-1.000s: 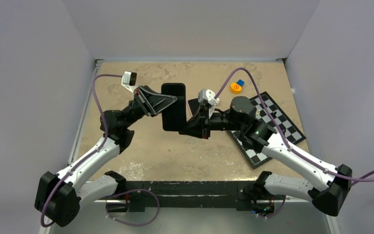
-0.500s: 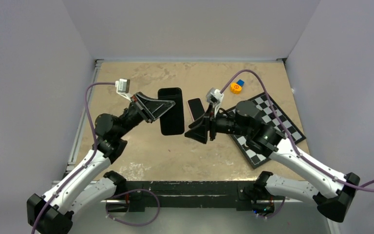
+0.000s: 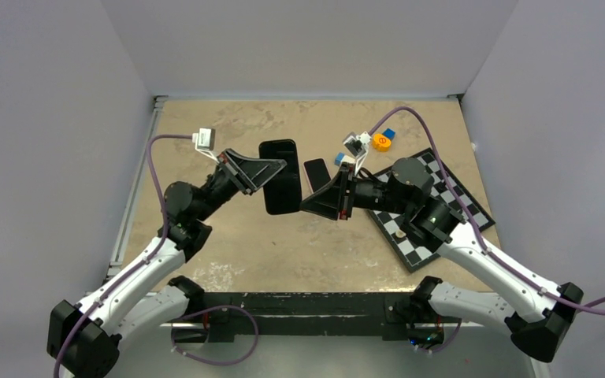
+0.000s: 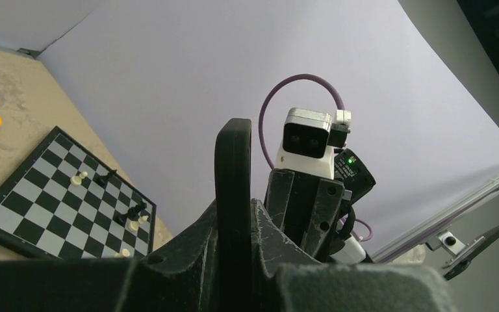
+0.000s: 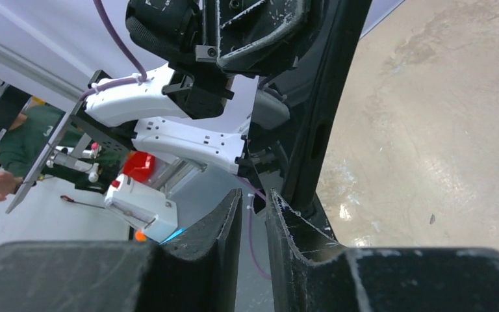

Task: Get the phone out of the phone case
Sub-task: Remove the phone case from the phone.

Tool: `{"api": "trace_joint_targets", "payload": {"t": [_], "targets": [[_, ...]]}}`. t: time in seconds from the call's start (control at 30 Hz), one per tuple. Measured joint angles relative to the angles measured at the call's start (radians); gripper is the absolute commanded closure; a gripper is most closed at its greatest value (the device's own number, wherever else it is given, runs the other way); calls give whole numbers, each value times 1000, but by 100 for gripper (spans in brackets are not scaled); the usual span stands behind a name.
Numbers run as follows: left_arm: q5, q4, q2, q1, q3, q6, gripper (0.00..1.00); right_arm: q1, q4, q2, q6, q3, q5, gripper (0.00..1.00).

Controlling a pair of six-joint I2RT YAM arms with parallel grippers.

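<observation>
My left gripper (image 3: 281, 167) is shut on a black phone case (image 3: 283, 195) and holds it in the air over the table's middle, flat face up. In the left wrist view the case (image 4: 234, 156) stands edge-on between the jaws of that gripper (image 4: 235, 211). My right gripper (image 3: 306, 205) is just right of the case's lower edge, its jaws a narrow gap apart and empty. In the right wrist view this gripper (image 5: 253, 198) is beside the case's edge (image 5: 321, 117), not around it. A smaller black phone-like slab (image 3: 316, 173) lies flat on the table behind.
A chessboard (image 3: 449, 197) with a few pieces lies at the right, under my right arm; it also shows in the left wrist view (image 4: 52, 201). An orange and blue toy (image 3: 383, 139) sits at the back right. Grey walls close in the table.
My right gripper has come off the case's lower right edge and drawn back to the right. The left gripper swung the case slightly left, then back. The small black slab is now uncovered.
</observation>
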Motion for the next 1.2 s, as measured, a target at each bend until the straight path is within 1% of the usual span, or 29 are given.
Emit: {"api": "trace_joint_targets", "payload": {"t": [0.13, 0.43, 0.57, 0.77, 1.2], "targets": [[-3, 17, 0, 0, 0, -8, 100, 0, 5, 3, 19, 0, 1, 69], [-7, 76, 30, 0, -6, -41, 100, 0, 60, 28, 34, -4, 2, 65], [-11, 62, 31, 1, -18, -40, 100, 1, 55, 40, 27, -4, 9, 63], [-25, 0, -21, 0, -18, -15, 100, 1, 39, 15, 14, -4, 20, 64], [-24, 13, -21, 2, -18, -23, 100, -1, 38, 30, 7, -4, 39, 66]]}}
